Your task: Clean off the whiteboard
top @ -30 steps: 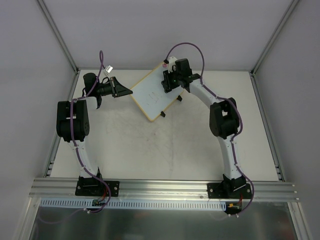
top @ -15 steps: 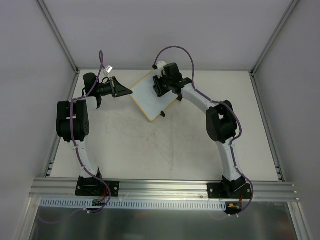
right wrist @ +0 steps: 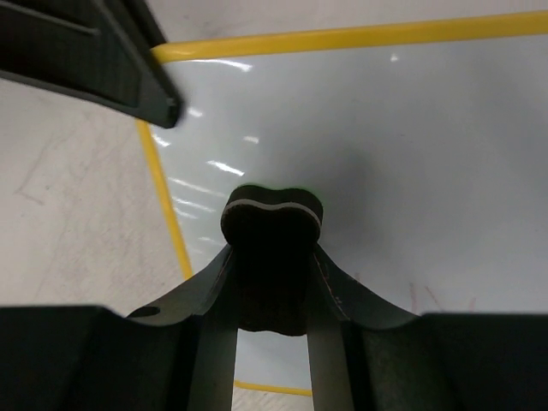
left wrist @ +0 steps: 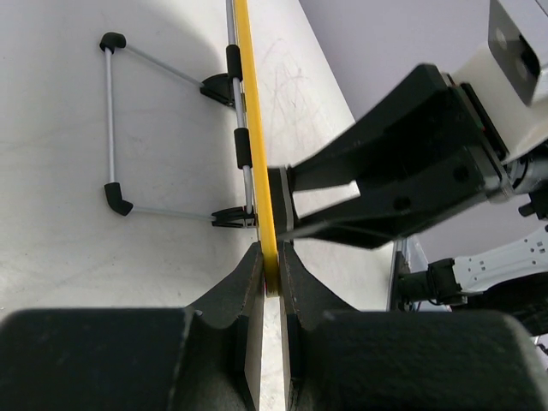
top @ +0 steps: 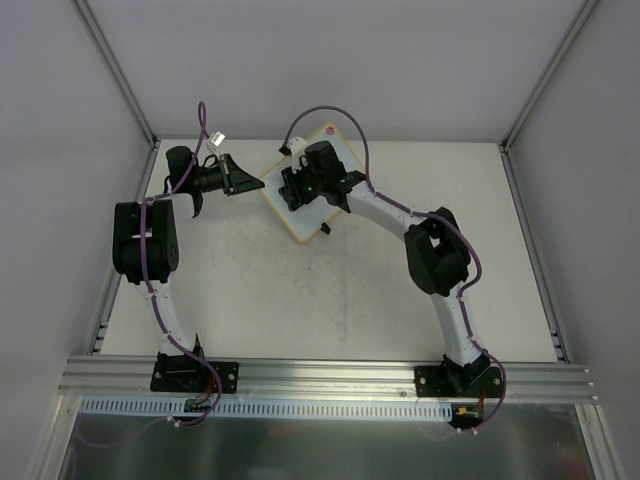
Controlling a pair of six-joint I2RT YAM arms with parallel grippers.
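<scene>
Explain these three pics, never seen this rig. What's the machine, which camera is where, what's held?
Two robot arms are bolted to a table. The overhead picture looks down from behind them; the other two come from a camera on each wrist. On the table is a whiteboard with a yellow rim. The left tool is pinched shut on the board's edge, apparently steadying it. The right tool grips a small black block, likely the eraser, over the white surface.

The pale table [top: 350, 300] is scuffed with grey marks. The whiteboard [top: 298, 222] sits on it, upper centre, turned askew.
</scene>
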